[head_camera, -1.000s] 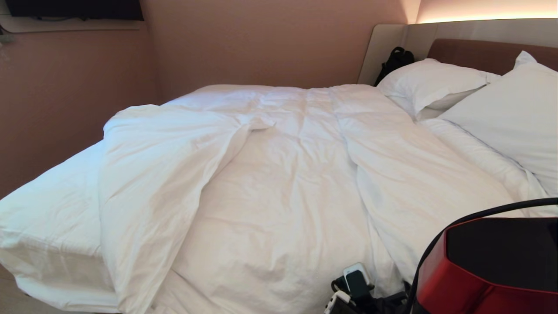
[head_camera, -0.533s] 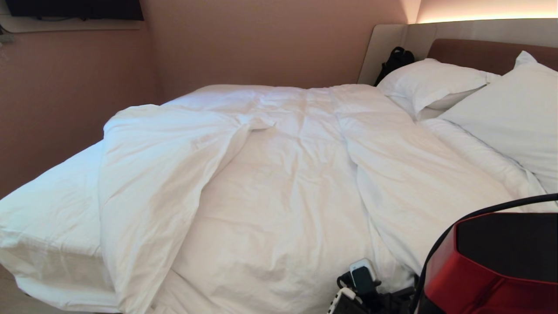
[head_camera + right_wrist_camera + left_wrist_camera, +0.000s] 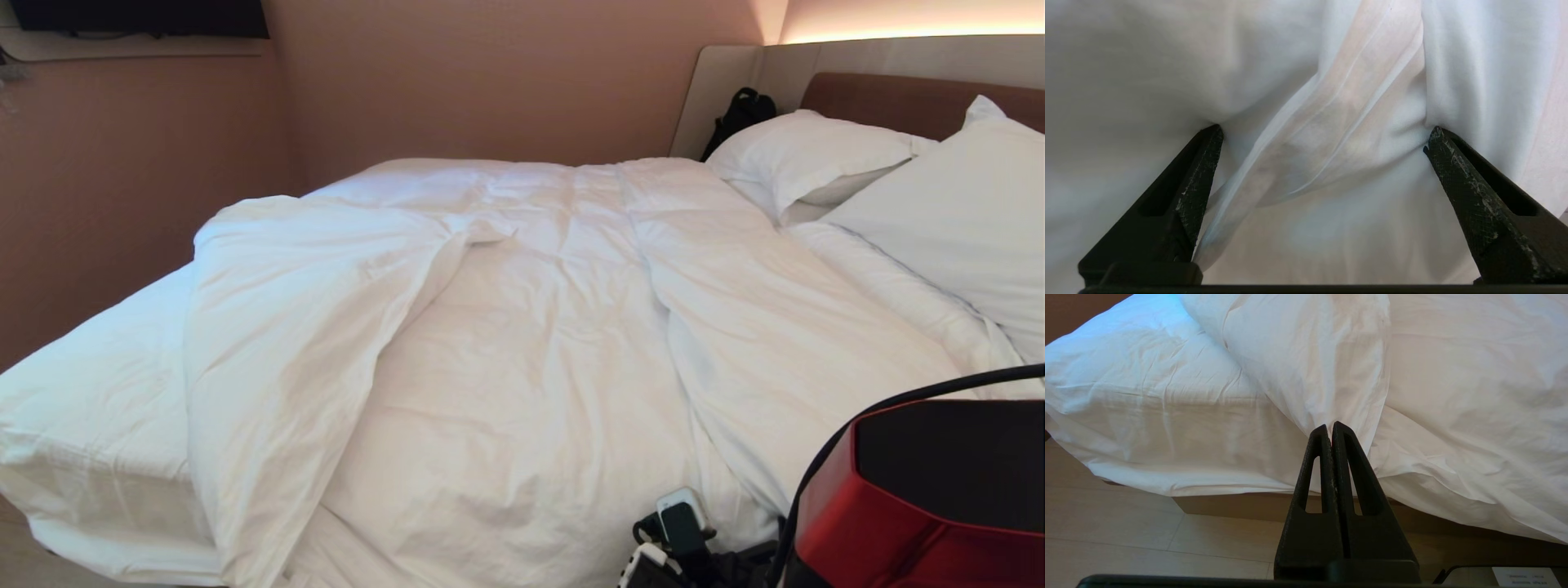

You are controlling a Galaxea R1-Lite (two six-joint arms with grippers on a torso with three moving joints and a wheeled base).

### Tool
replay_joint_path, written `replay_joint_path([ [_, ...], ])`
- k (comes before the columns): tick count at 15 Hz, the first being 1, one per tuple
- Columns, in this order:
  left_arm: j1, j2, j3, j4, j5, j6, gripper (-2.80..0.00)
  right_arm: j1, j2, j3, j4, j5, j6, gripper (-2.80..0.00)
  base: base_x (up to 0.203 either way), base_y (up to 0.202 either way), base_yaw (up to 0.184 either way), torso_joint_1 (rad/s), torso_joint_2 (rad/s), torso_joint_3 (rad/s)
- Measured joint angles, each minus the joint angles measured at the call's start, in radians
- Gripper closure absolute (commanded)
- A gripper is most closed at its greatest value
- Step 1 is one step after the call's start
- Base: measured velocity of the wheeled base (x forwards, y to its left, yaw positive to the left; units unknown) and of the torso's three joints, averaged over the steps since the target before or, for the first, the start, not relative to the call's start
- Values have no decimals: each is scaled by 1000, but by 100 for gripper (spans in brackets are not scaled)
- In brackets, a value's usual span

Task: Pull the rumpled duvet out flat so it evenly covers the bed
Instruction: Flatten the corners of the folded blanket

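Duvet (image 3: 539, 327) lies rumpled across the bed (image 3: 90, 425), covering most of the mattress from near the pillows down to the near edge. One corner is folded back on the robot's left, forming a thick flap (image 3: 277, 351) that hangs over the near side; beside it the sheet (image 3: 98, 384) on the mattress is bare. A long ridge runs through the duvet on the right, from the far side toward the near edge. Surface creased throughout.

Headboard (image 3: 898, 90) at far right, brown panel inside a beige surround. Two pillows (image 3: 963, 212) lean against it, touching the duvet's upper edge. Black bag (image 3: 739, 114) stands in the corner between the headboard surround and the wall.

Right arm: red and black housing (image 3: 922, 498) at lower right of the head view, black cable (image 3: 898, 400) arcing over it. Right gripper (image 3: 1323, 134) is at the duvet, jaws spread wide, both fingertips (image 3: 1208, 143) pressed into the cloth with a bunched fold between them; the fold is not pinched.

Left gripper (image 3: 1329, 428) is parked low off the bed's near edge, jaws closed tip to tip on nothing, pointing at the hanging flap. Floor (image 3: 1126, 539) and bed base below it.
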Motion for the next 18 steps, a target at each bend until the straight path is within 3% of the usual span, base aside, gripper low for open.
replay_joint_path([
  [18, 0, 0, 0, 0, 0, 0, 0, 19, -12, 5, 1, 43, 14, 0, 0, 0, 0, 0, 0, 0],
])
